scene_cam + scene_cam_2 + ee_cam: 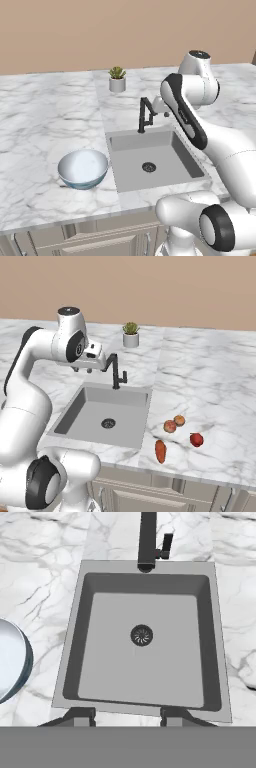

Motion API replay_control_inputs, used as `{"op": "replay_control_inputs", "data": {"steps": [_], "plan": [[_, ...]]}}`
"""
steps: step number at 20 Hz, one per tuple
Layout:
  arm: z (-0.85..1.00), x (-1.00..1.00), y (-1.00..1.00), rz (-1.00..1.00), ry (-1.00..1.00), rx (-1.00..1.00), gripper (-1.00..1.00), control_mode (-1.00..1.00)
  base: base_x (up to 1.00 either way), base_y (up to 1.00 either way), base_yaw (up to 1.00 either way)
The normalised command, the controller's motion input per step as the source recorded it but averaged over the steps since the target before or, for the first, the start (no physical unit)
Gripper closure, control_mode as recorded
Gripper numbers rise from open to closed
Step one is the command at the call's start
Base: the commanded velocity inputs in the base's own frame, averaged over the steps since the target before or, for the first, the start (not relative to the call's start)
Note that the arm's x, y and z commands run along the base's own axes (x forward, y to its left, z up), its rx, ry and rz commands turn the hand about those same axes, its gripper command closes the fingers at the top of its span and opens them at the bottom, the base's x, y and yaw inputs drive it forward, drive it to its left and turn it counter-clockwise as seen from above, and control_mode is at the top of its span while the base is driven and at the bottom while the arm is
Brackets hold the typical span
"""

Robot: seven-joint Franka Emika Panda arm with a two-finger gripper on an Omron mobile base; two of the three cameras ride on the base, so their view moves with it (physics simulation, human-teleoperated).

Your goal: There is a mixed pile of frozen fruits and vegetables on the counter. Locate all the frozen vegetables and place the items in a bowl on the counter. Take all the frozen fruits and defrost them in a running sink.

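Gripper (127, 714) hangs over the sink (142, 684) w/ jaws open, holding nothing, while the pile (176, 434) sits on the counter (210, 381) off to the robot's right of the basin, the bowl (83, 168) on the opposite, left side.

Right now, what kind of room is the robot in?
It looks like a kitchen. There's a grey sink with a black faucet set into a white marble counter, a shiny bowl beside it, and little fruits and vegetables waiting on the other side.
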Motion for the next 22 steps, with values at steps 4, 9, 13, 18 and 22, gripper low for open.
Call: {"op": "replay_control_inputs", "data": {"steps": [4,9,13,18,22], "plan": [[0.00,-0.10,-0.03,0.00,-0.01,0.00,-1.00,-1.00,0.00,0.00,0.00],[-0.01,-0.36,-0.26,0.00,-0.01,-0.01,-1.00,-1.00,0.00,0.00,0.00],[-0.03,-0.34,-0.46,-0.01,0.00,-0.05,-1.00,-1.00,0.00,0.00,0.00],[-0.08,-0.37,-0.58,-0.02,0.00,-0.04,-1.00,-1.00,0.00,0.00,0.00],[-0.07,-0.28,-0.57,-0.06,0.03,0.00,-1.00,-1.00,0.00,0.00,0.00]]}}
